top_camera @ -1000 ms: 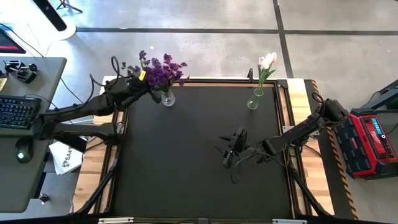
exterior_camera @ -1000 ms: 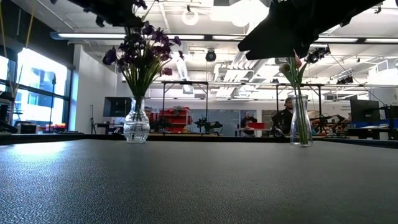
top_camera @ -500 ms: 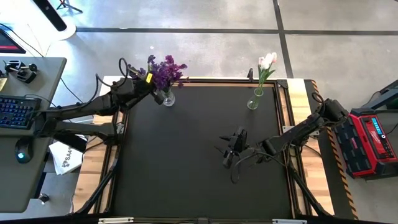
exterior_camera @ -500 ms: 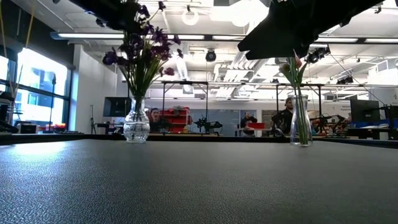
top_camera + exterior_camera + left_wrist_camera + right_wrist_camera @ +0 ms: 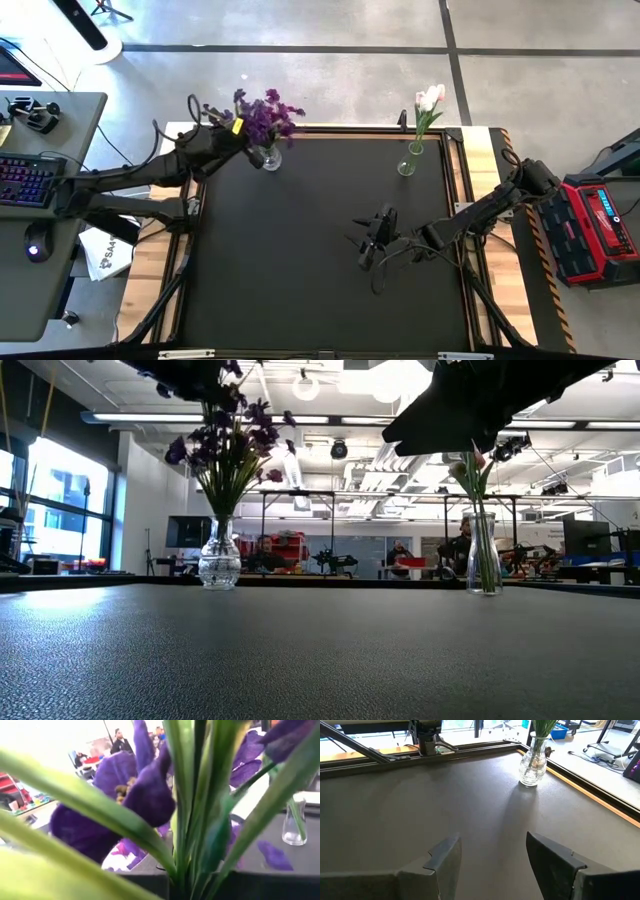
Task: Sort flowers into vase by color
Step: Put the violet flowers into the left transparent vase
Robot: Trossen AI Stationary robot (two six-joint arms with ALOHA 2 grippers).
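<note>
Dark purple flowers [image 5: 265,113] [image 5: 228,440] stand with their stems in a round glass vase [image 5: 268,158] [image 5: 219,560] at the table's far left. My left gripper [image 5: 240,135] is shut level against this bunch, at bloom height; stems and blooms [image 5: 135,790] fill its wrist view. Pink and white tulips [image 5: 430,98] stand in a slim glass vase [image 5: 407,162] [image 5: 483,560] [image 5: 534,762] at the far right. My right gripper [image 5: 368,243] [image 5: 492,852] hangs open over the bare middle of the table, right of centre, with nothing between its fingers. My left gripper comes level from the table's left side at a purple flower's green stem [image 5: 182,870], high up near the blooms. Leaves and blooms hide the fingers, so the kind of hold does not show. The stem stands about upright, its lower end down in the round vase.
The black mat [image 5: 300,260] has a wooden border [image 5: 490,200]. A desk with a keyboard [image 5: 30,175] stands past the left edge, a red case [image 5: 595,225] past the right. In the low view, people [image 5: 262,550] sit in the room far behind.
My left gripper has rolled a little at the wrist while staying by the round vase. The purple blooms have swayed slightly with it, while the vase has kept its place. My right gripper has kept still.
</note>
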